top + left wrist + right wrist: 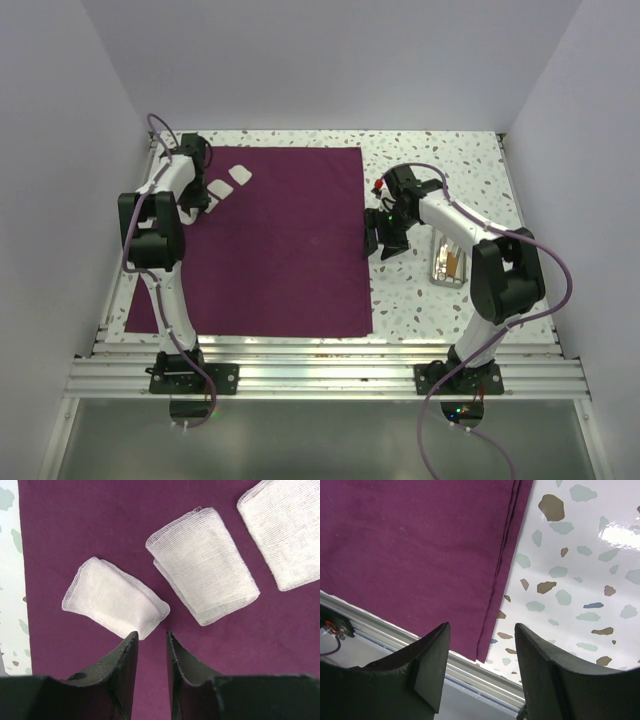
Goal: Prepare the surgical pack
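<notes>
Since the surgical pack (pixel 270 240) lay spread flat over the left and middle of the worktop (pixel 440 160), it probably served as the base wrap on which the contents were being laid out. Four gauze pads (pixel 202 565) rested on its far left corner, side by side and apart from one another, likely kept there so the centre stayed free.

The left end effector (pixel 151 636) hung just over the nearest pad (pixel 114 599), its jaws parted by a narrow gap with only cloth showing between them and nothing pinched. The right end effector (pixel 481 626) hovered above the pack's right edge about midway along, jaws spread wide and empty, seemingly lined up with the hem (pixel 502 565) for a fold. A small tray (pixel 447 260) sat on bare worktop beside the right arm; its contents were too small to tell.

The pack was a matte, deep purple-maroon woven sheet, roughly square, with a stitched double hem. The pads were white open-weave mesh, folded into soft rounded rectangles. The worktop was glossy speckled terrazzo.
</notes>
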